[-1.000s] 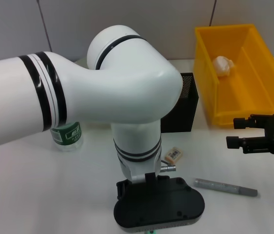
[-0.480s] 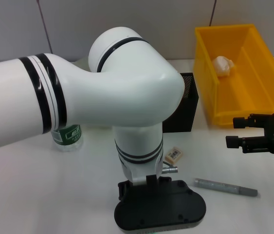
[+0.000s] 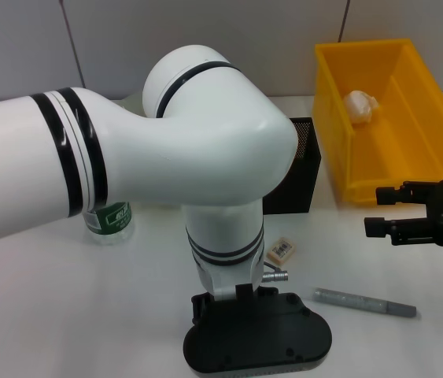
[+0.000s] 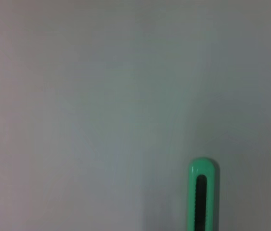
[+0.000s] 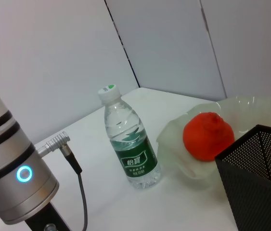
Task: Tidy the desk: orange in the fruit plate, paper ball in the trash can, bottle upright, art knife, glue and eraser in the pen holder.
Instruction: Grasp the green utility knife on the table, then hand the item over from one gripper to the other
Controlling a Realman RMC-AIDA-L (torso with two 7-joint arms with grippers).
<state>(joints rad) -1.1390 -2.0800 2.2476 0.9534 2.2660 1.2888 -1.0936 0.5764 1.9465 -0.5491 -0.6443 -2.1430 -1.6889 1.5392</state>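
On the left of the desk the bottle [image 5: 130, 139] already stands upright, and just beside it the orange [image 5: 207, 135] lies in the translucent fruit plate [image 5: 251, 108], so these two steps look finished. The left arm reaches low over the front middle of the desk, and its wrist camera looks straight down on the green art knife [image 4: 202, 195], which lies flat on the bare white table [image 3: 64, 315]; I judge that picking up this knife is the step in hand. The left gripper is hidden under its black wrist housing [image 3: 257, 335], so I cannot tell if its fingers are spread or closed. The next move probably calls for bringing the fingers across the narrow body of the knife before closing, then carrying it to the black mesh pen holder [image 3: 293, 177] behind; its inside cannot be seen. The eraser [image 3: 281, 250] and the grey glue stick [image 3: 364, 302] lie on the table, not yet put away. Further right, the right gripper [image 3: 377, 212] hovers idle with its fingers apart, holding nothing, in front of the yellow trash can [image 3: 390, 118], which contains the paper ball [image 3: 360, 105].
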